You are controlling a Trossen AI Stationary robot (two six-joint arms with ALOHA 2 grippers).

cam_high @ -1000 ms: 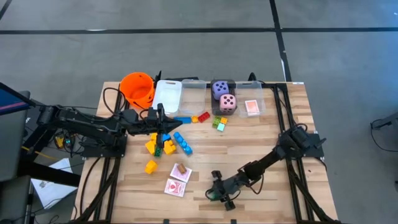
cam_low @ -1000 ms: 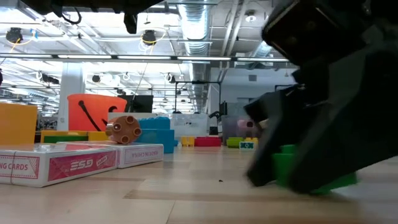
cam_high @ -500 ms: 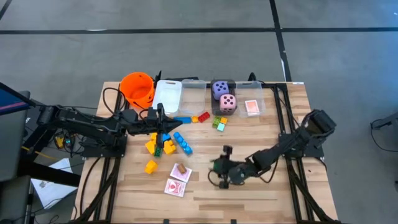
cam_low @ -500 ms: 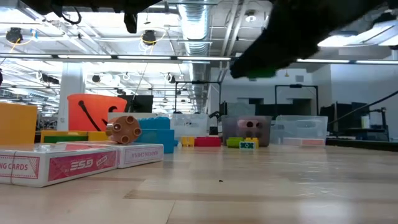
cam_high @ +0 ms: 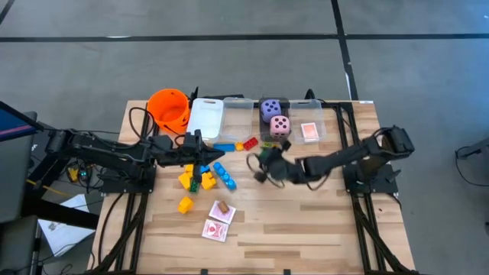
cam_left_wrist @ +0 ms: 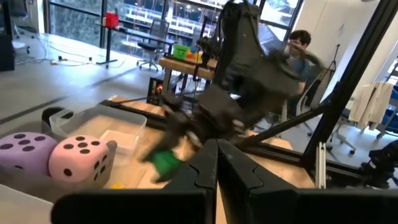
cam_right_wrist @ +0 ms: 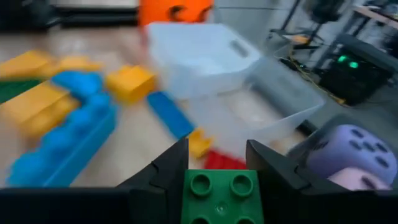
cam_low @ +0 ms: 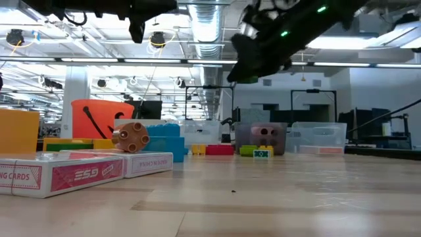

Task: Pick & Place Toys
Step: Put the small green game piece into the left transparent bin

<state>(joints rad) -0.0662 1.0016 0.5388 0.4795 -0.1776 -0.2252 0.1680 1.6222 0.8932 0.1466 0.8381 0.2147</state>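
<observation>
carrying a green block (cam_right_wrist: 221, 196) pinched in the right gripper (cam_high: 263, 163) fingers at frame centre; risking dropping it short of the clear bins (cam_high: 237, 117). left gripper (cam_high: 200, 150) fingers are sitting fully closed, empty.

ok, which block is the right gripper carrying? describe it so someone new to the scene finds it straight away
Start at the row of clear bins along the table's far edge. Just in front of them, above the middle of the table, hangs the right gripper, reaching in from the right. The green block clamped between its fingers is the one: studded on top, and the only toy off the table.
</observation>
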